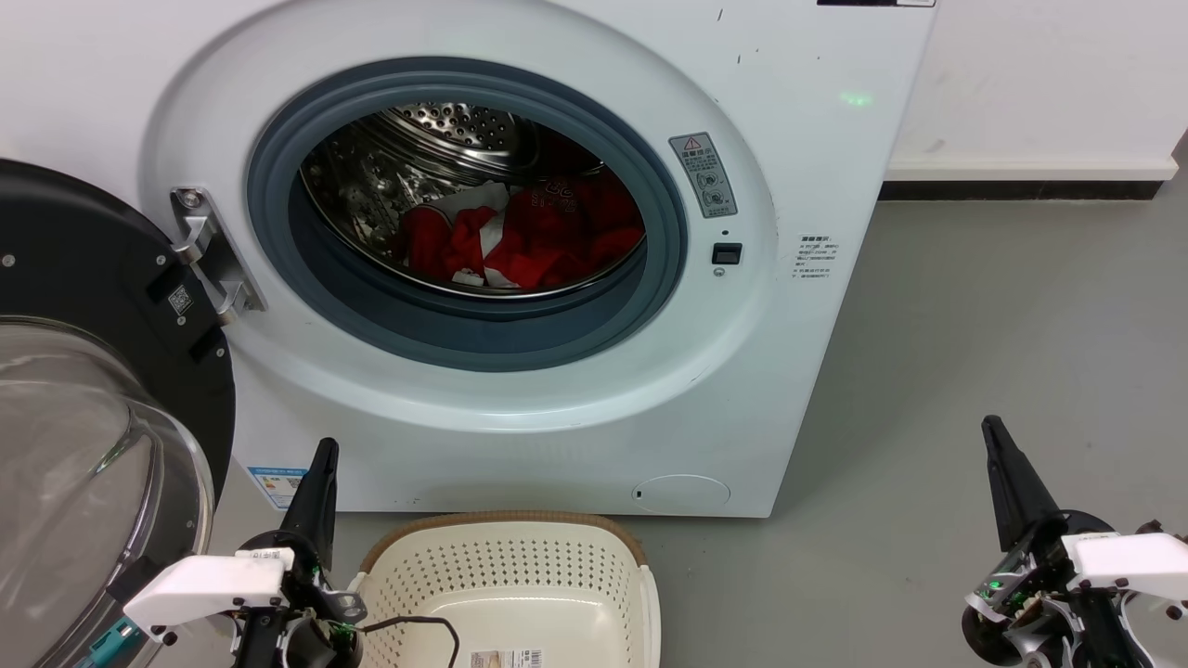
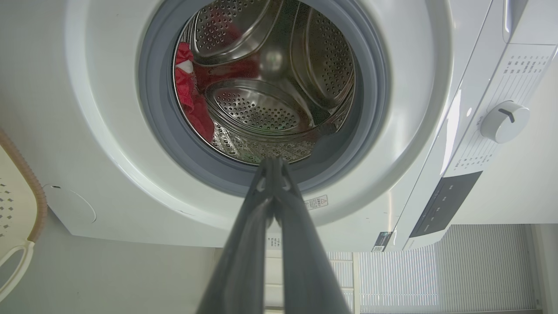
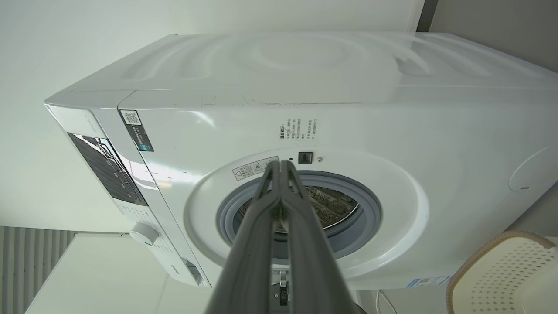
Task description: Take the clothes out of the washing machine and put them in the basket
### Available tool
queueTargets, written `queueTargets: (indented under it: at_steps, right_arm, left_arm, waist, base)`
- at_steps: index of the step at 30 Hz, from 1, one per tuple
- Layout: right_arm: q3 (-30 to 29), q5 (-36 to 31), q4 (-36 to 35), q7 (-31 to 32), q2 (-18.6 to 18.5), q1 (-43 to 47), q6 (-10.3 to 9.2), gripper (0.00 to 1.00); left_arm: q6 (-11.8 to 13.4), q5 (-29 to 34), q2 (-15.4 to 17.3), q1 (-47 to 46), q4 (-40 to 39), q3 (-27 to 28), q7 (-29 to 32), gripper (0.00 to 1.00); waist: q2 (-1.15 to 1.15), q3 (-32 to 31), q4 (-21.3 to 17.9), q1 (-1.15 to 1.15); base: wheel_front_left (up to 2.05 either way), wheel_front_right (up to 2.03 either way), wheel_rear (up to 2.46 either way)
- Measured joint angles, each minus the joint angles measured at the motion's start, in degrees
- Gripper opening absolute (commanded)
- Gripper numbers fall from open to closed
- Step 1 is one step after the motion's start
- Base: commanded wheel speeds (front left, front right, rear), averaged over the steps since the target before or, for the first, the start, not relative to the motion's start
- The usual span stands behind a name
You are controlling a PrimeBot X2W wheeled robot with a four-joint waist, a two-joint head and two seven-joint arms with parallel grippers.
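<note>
The soft bright-red clothes [image 1: 548, 237] with white trim lie in a heap low in the shiny perforated steel drum [image 1: 445, 125] of the large white front-loading washing machine [image 1: 557, 408], towards the drum's right side in the head view; none has reached the small cream perforated plastic basket [image 1: 501, 566] with a brown rim, which sits open side up on the grey floor [image 1: 974, 325] just before the machine. We judge the step in hand to be the first reach into the drum; the left tool [image 1: 327, 455] and the right tool [image 1: 995, 436] both hang low and well apart from the opening, each with its two dark fingers pressed together on nothing.

To do it well, we would part the fingers before entering; pass through the middle of the grey rubber door ring [image 1: 464, 329], over its lower lip; keep off the black-framed round glass door [image 1: 93, 278] and its metal hinge [image 1: 209, 250] at the left; then come down on a raised fold, not a flat patch.

The heap spreads wider than it stands, its long axis running left to right across the drum floor; the drum mouth faces us. The basket's near end is cut off, so we cannot tell its long axis.
</note>
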Motion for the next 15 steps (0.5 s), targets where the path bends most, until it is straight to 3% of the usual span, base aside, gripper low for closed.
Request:
queueTargets:
  at_steps: [9, 10, 15]
  right_arm:
    - [0.01, 0.0, 0.0, 0.0, 0.0, 0.0, 0.0, 0.0]
    - [0.03, 0.02, 0.32, 0.0, 0.01, 0.19, 0.0, 1.0]
    - [0.14, 0.01, 2.55, -0.2, 0.07, 2.64, -0.01, 1.0]
  left_arm:
    - [0.0, 0.01, 0.0, 0.0, 0.0, 0.0, 0.0, 0.0]
    - [0.01, 0.01, -0.04, 0.15, 0.35, -0.04, -0.02, 1.0]
    - [0.02, 0.03, -0.29, 2.61, 2.59, -0.3, -0.22, 1.0]
  waist:
    - [0.0, 0.0, 0.0, 0.0]
    - [0.0, 0.0, 0.0, 0.0]
    - [0.0, 0.01, 0.0, 0.0]
  base:
    - [0.0, 0.0, 0.0]
    - [0.0, 0.0, 0.0]
    - [0.0, 0.0, 0.0]
